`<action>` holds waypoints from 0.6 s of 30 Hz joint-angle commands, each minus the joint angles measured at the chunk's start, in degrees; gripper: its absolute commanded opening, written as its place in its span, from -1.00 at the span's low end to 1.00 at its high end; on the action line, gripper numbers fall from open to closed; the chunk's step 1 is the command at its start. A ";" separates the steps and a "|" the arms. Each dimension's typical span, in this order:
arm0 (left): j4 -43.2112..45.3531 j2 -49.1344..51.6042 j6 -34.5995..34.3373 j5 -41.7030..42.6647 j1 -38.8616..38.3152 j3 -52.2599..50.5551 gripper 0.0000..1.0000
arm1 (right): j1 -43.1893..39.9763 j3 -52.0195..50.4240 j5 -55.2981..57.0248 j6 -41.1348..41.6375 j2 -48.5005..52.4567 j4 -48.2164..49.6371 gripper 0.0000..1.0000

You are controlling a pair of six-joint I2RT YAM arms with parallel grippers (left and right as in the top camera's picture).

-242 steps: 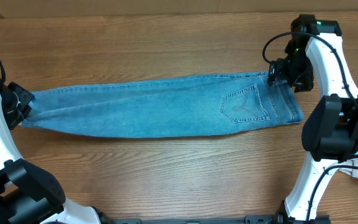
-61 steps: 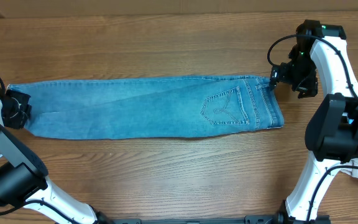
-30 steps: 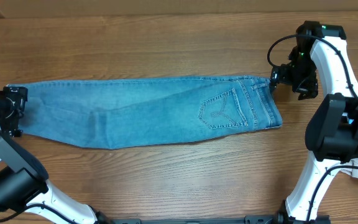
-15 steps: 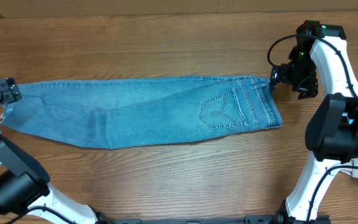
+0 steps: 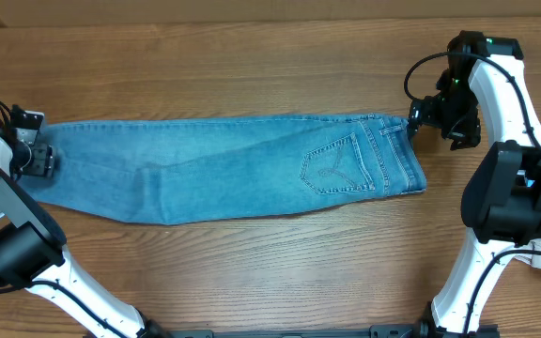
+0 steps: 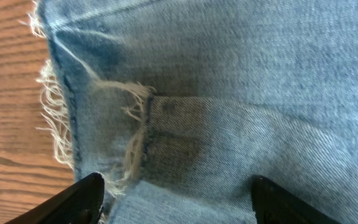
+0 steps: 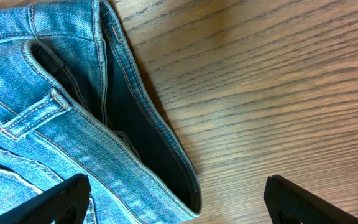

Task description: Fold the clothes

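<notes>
1. Overhead: the pair of light blue denim jeans (image 5: 233, 174) lies flat at full length across the brown wooden table (image 5: 252, 66), with the stitched waistband (image 5: 417, 160) to the right. One leg appears to lie on the other, so the lengthwise halving looks done and the crosswise folds are left. The left gripper (image 5: 36, 160) sits at the frayed leg hem (image 5: 54, 183), and the right gripper (image 5: 414, 122) is at the waistband's far corner. No basket or bin shows.
2. Left wrist: the black fingers (image 6: 82, 196) are spread wide over the hem and clamp nothing.
3. Right wrist: the jaws stand wide apart and hold nothing. The waistband edge lies on the wood between them.
</notes>
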 commanded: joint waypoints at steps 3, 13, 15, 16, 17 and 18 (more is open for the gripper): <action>0.63 3.28 1.49 0.90 -0.37 0.50 0.51 | -0.11 -0.07 -0.11 0.22 -0.81 -0.04 0.87; -1.29 3.28 0.76 4.87 -0.39 0.50 -0.74 | -0.11 -0.07 -0.09 0.22 -0.81 -0.24 0.86; -0.44 3.02 0.39 2.29 -0.39 0.59 0.40 | -0.11 -0.07 -0.09 0.22 -0.81 -0.24 0.87; 0.09 2.97 -1.44 -0.17 -0.39 1.36 0.66 | -0.11 -0.07 -0.09 0.22 -0.81 -0.22 0.87; 0.42 2.97 -3.32 -1.68 -0.39 2.51 0.75 | -0.11 -0.07 -0.09 0.22 -0.81 -0.22 0.87; 0.50 2.97 -4.96 -2.23 -0.37 3.67 0.73 | -0.11 -0.07 -0.09 0.22 -0.81 -0.24 0.87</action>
